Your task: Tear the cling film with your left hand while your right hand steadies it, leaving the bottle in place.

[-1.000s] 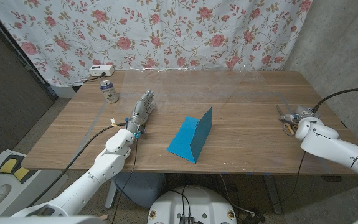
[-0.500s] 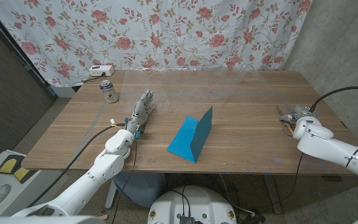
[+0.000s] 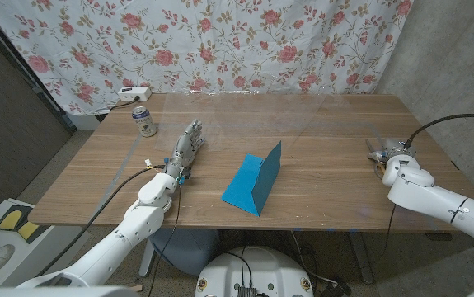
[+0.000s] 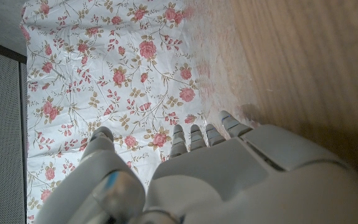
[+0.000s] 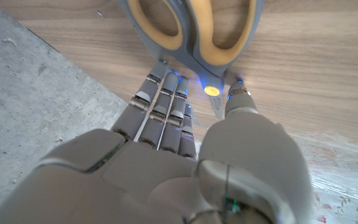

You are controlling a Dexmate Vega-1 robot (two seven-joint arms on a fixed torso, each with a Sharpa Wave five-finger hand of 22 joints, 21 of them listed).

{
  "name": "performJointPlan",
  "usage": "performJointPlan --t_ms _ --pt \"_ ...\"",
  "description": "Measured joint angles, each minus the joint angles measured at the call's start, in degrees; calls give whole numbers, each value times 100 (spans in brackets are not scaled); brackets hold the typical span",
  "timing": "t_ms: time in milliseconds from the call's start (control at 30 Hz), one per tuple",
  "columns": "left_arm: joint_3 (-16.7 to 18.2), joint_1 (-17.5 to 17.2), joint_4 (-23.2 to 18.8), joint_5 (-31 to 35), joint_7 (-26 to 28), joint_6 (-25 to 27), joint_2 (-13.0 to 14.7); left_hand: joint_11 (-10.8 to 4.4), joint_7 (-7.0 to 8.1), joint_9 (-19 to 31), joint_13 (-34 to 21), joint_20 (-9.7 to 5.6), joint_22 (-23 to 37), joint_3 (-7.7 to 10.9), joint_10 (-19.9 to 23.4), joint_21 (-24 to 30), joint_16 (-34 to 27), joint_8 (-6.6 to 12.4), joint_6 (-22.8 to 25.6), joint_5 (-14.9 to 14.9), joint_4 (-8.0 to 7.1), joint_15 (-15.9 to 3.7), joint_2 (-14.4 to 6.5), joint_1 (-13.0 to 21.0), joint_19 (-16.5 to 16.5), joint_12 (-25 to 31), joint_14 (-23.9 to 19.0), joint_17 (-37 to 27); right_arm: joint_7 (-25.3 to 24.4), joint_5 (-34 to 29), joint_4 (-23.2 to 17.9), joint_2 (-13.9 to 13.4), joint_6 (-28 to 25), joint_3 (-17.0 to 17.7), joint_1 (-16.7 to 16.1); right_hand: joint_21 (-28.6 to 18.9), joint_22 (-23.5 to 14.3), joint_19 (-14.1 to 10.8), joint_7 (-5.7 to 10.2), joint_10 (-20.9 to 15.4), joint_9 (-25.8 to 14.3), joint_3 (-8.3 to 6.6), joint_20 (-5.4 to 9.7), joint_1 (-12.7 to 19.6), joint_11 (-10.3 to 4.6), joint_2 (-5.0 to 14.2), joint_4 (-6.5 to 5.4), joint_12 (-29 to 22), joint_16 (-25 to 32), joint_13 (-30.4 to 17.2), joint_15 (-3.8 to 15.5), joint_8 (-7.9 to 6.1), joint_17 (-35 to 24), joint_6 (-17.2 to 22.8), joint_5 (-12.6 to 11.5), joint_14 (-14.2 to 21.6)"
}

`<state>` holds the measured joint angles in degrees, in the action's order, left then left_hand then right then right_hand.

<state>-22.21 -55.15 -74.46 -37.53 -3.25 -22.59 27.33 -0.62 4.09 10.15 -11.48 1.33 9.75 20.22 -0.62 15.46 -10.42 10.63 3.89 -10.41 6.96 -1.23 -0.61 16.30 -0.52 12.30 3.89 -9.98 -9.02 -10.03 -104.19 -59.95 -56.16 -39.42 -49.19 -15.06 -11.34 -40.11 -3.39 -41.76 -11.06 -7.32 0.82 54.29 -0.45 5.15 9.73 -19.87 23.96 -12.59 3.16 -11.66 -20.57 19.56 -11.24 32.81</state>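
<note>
Over at the far left corner of the wooden table (image 3: 319, 194) a small can (image 3: 143, 120) is standing upright, with a white box (image 3: 132, 91) lying behind it by the floral curtain (image 3: 220, 41). No bottle is showing; the can may be what the task means, though that is only my guess.

Next along, the left hand (image 3: 187, 145) is held stretched out above the tabletop, fingers (image 4: 197, 135) straight and close together, holding nothing. It is near the blue folded card (image 3: 255, 182), apart from it, which is standing like a tent in the middle of the table.

A clear sheet, seemingly the cling film (image 3: 335, 111), is stretching across the far half of the table toward the curtain, faint and hard to trace.

At the right edge, the right hand (image 3: 389, 157) is closing around a pair of scissors (image 5: 194, 31), its fingertips (image 5: 166, 81) extended, pointing at the orange handles and gripping nothing yet.

By my reckoning nothing is done yet: neither hand is touching the film, so steadying and tearing both remain.
</note>
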Motion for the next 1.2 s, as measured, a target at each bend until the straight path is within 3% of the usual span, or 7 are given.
performJointPlan --t_ms 200,267,600,733,900,1200 --pt "3 -1 14 -5 -18 -19 -2 0 0 0 0 0 0 0 0 -22 0 0 0 0 0 0 0 0 0 0 0 0 -49 10 11 25 6 -15 -34 -197 10 -468 -22 13 0 -167 30 327 12 3 19 -10 118 23 -25 44 -28 -82 23 501" --pt "3 -1 21 -6 -24 -23 -5 0 0 0 0 0 0 0 0 -22 0 0 0 0 0 0 0 0 0 0 0 0 -70 39 10 26 7 6 -58 -295 11 -524 13 81 0 -229 -8 447 -57 15 21 -138 154 21 -97 68 -21 -162 27 614" --pt "4 4 43 -9 -43 -35 -16 0 0 0 0 0 0 0 0 -42 0 0 0 0 0 0 0 0 0 0 0 0 -94 195 -21 16 57 131 -175 -363 17 -521 132 186 0 -505 -10 1078 -198 36 111 -172 178 -196 -121 107 -7 -408 21 636" --pt "3 5 44 -9 -44 -41 -19 0 0 0 0 0 0 0 0 -64 0 0 0 0 0 0 0 0 0 0 0 0 -95 238 -23 9 78 170 -208 -363 19 -521 123 205 0 -630 -10 1497 -235 38 107 -201 178 -250 -121 107 -3 -477 -23 635" --pt "4 4 44 -9 -44 -51 -21 0 21 0 0 0 -1 0 0 -64 0 0 21 0 0 0 0 0 0 0 0 0 -95 241 -15 10 112 202 -234 -363 19 -521 248 192 -21 -748 -10 2051 -222 50 101 -354 186 -253 -121 107 -3 -621 -66 635" --pt "4 -35 19 -13 -40 -74 -22 0 21 0 0 -21 0 -10 0 -87 0 0 21 0 -11 0 -31 -31 -20 0 0 0 -219 242 7 90 221 437 -432 -363 19 -521 446 190 -28 -748 -10 2858 -269 -163 101 -648 304 -491 -121 62 -4 -564 -134 636"
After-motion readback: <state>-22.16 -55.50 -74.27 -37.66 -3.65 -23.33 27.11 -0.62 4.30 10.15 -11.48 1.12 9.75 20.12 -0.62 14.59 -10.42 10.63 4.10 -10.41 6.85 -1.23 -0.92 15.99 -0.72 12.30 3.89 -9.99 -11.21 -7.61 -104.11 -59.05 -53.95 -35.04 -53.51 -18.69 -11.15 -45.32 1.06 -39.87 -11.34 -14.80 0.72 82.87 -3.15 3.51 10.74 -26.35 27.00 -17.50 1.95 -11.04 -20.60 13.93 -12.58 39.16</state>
